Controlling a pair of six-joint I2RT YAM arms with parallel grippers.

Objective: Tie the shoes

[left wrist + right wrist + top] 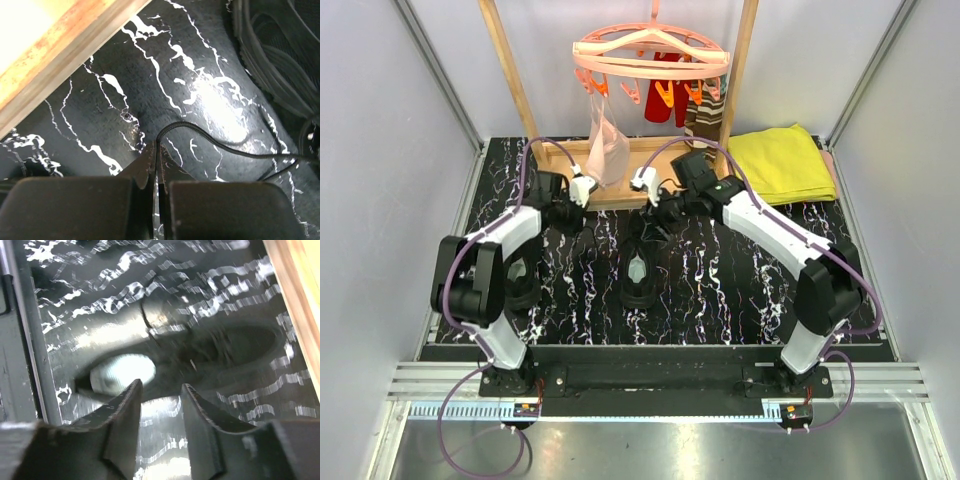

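Black marble-look tabletop [740,290] with white veins is seen under everything. One black shoe [640,268] is parked roughly in the middle of it, between the two arms, with its pale insole showing. A second shoe [522,285] can be made out over on the left, mostly covered by the left arm, so not much can be said about it.

The left gripper [155,152] is held low over the tabletop, just near the wooden rack base [552,156]. Its jaws are pressed together on a thin black lace [210,135]. From the tips the lace is seen arching up a little and then trailing off right along the tabletop, toward the middle shoe, whose side fills the upper right corner of the left wrist view.

The right gripper [160,386] is placed at the far end of the middle shoe. Its jaws are parted by a moderate gap and nothing is held between them. That wrist view is pretty smeared, so only the dark shoe outline and a pale blob of insole can be picked out past the fingers. Whether any lace is touched there can't be told.

At the far side a pink clip hanger [650,55] is hung from the rack with a few garments on it, and a folded yellow cloth [782,165] is laid at the far right.
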